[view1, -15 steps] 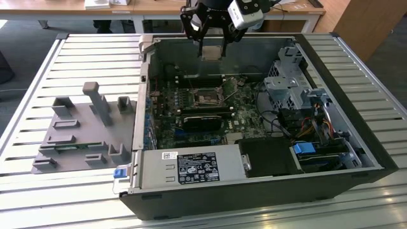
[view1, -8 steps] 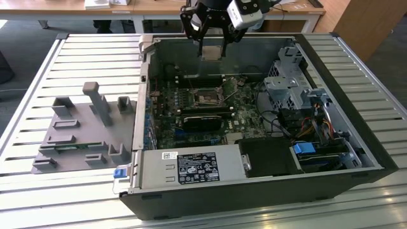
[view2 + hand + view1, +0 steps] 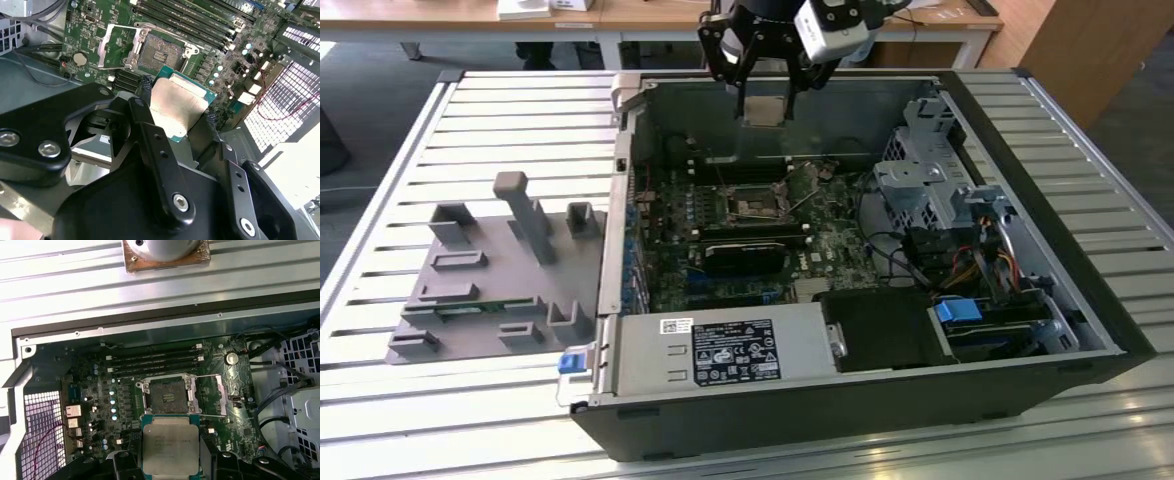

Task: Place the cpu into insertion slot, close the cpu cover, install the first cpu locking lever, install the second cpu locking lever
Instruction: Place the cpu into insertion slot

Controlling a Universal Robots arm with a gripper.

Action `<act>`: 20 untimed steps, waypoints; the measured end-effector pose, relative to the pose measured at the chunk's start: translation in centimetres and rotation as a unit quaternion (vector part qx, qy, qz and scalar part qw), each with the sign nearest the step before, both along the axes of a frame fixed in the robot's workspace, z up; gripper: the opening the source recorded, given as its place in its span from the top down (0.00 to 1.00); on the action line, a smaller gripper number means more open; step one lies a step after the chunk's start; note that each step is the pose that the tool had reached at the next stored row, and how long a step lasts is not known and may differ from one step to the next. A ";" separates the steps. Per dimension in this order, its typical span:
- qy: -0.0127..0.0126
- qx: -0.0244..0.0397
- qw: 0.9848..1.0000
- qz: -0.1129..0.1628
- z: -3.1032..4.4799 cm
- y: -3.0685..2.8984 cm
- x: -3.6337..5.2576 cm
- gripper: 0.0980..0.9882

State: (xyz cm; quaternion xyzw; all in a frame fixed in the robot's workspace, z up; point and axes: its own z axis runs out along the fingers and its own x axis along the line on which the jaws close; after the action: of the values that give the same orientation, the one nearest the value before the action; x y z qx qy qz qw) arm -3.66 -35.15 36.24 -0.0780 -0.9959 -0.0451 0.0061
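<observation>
The cpu [image 3: 170,447] is cut off by the picture's edge in the first wrist view, is partly covered (two opposite sides) by the fingers [image 3: 152,145] of the gripper [image 3: 176,105] in the second wrist view, and the insertion slot [image 3: 758,207] is shown too small in the exterior view for its contacts to be told.

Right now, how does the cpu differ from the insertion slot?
The cpu is held in the claw above the motherboard; the insertion slot sits on that board, empty, its cpu cover flipped open. The cpu's top is plain silvery metal; the insertion slot shows a dark contact field inside a metal rim. Both are square.
</observation>
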 end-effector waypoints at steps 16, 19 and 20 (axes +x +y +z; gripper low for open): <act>0.000 -0.002 0.999 -0.032 -0.04 0.15 0.00 0.50; 0.000 -0.002 0.999 -0.037 -0.04 0.16 0.00 0.50; 0.000 -0.002 0.999 -0.038 -0.05 0.16 0.00 0.50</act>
State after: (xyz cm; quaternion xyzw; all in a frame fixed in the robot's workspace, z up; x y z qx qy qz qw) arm -3.66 -35.00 36.19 -0.1159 -0.9923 -0.0436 0.0043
